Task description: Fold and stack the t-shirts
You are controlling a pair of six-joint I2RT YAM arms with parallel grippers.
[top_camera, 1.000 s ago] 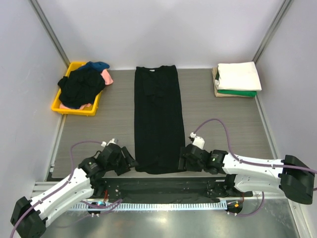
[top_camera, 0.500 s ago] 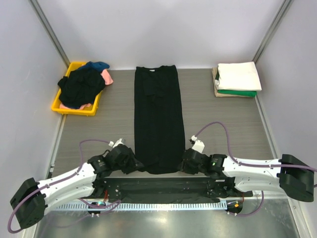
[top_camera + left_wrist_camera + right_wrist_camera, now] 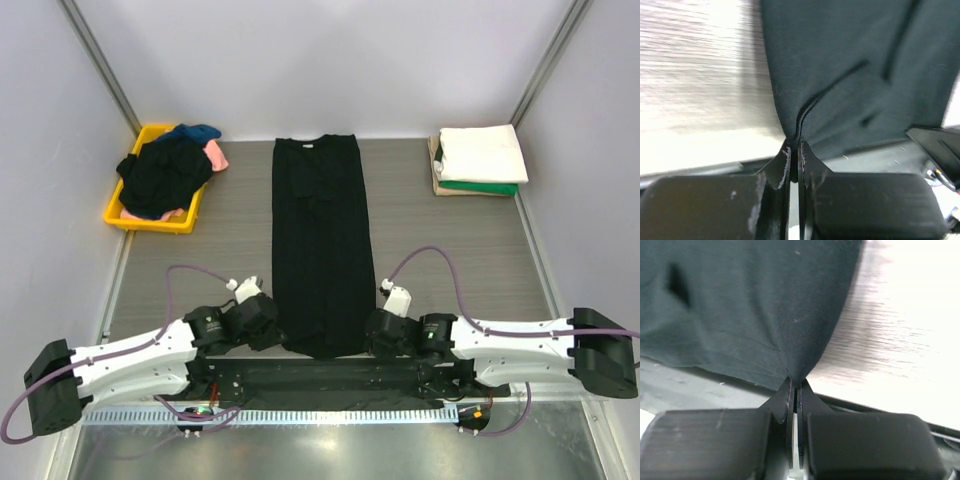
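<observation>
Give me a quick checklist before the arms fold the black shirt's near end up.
1. Left gripper shut on the shirt hem corner: ok.
2. Right gripper shut on the other corner: ok.
3. Shirt lying as a straight strip: ok.
4. All layers caught in each pinch: cannot tell.
5. Stack and tray apart from the shirt: ok.

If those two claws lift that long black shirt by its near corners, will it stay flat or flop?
Probably flop: the black t-shirt puckers into creases where the left gripper and right gripper pinch it. It looks thin and light, so the middle would likely sag between them.
</observation>
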